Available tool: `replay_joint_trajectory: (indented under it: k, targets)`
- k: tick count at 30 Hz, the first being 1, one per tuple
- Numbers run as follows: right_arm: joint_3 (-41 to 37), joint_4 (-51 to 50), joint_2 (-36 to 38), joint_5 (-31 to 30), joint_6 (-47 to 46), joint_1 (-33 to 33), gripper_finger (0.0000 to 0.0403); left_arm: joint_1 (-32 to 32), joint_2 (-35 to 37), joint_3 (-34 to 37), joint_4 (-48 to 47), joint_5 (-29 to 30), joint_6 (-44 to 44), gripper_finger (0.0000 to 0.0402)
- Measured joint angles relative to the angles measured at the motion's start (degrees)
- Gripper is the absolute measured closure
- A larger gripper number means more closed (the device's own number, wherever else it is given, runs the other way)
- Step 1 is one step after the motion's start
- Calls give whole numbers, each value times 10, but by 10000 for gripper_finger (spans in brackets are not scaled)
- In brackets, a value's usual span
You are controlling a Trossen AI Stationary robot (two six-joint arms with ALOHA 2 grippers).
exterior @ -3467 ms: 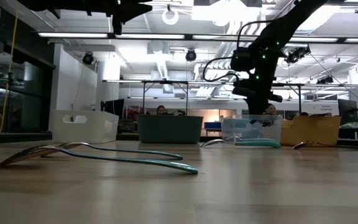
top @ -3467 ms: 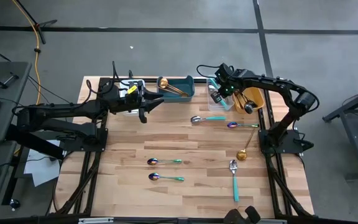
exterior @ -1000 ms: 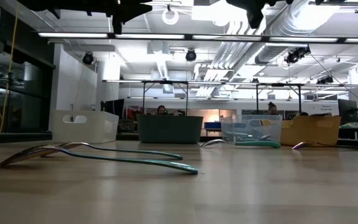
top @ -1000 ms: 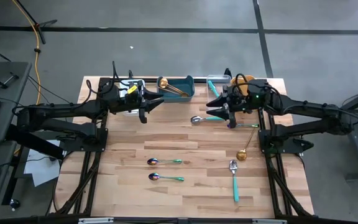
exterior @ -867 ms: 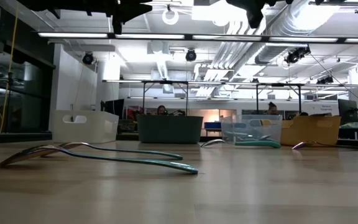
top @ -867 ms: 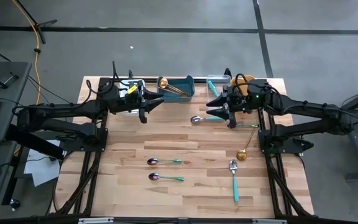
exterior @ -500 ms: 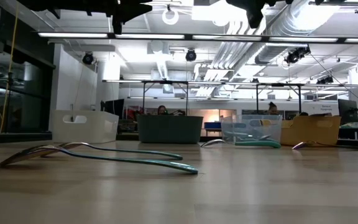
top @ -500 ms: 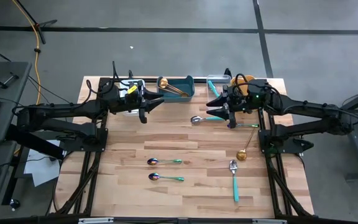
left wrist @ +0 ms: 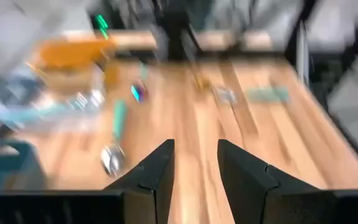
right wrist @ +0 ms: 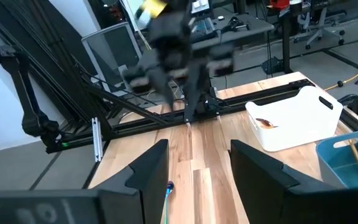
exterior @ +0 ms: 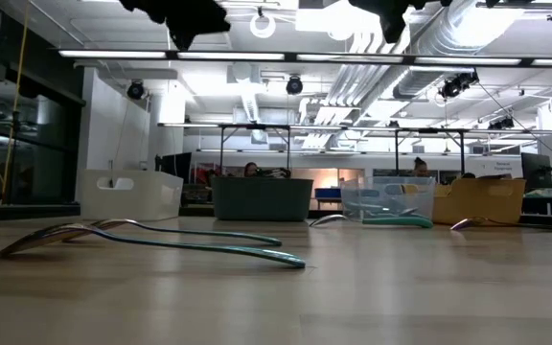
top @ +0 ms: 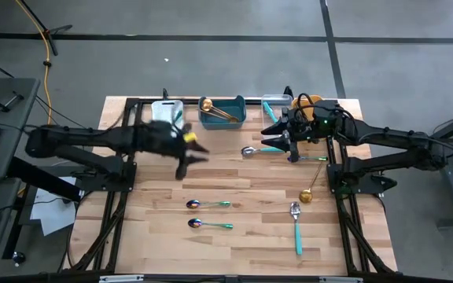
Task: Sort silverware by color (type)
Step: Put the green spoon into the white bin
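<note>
Silverware lies loose on the wooden table: a teal-handled spoon (top: 262,149), an iridescent spoon (top: 305,159), a gold spoon (top: 311,189), a teal-handled fork (top: 296,228) and two spoons (top: 208,204) (top: 210,225) nearer the middle. A gold spoon (top: 215,108) rests in the teal bin (top: 238,112). My left gripper (top: 197,155) hangs open above the table, right of the white bin (top: 166,110); its fingers (left wrist: 160,171) hold nothing. My right gripper (top: 270,135) stands open above the teal-handled spoon's handle, holding nothing.
A clear bin (top: 274,106) and an orange bin (top: 305,102) stand at the far right beside the teal one. The white bin (right wrist: 294,118) holds a small piece. Black frame rails (top: 124,196) run along both table sides. In the low view two spoons (exterior: 151,240) lie near left.
My left gripper has swung away from the white bin toward the table's near edge and its middle, tipping downward and rolling as it went; the white bin now shows uncovered. The silverware has not moved.
</note>
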State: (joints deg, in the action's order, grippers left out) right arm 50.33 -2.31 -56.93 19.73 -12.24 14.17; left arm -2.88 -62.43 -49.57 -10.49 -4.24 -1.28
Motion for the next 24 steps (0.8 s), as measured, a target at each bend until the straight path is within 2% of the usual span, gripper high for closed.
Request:
replay_joint_trajectory:
  k: [4, 11, 18, 24]
  targets:
    - [0, -3, 0, 0, 7, 0, 238, 57, -57, -25, -81, 21, 11, 288]
    - [0, -20, 0, 0, 7, 0, 238, 115, -176, -27, -127, 33, 142, 288]
    - [0, -40, 0, 0, 7, 0, 238, 150, -274, -27, -130, 16, 147, 288]
    - [0, -62, 0, 0, 7, 0, 238, 172, -316, -27, -117, 13, 147, 288]
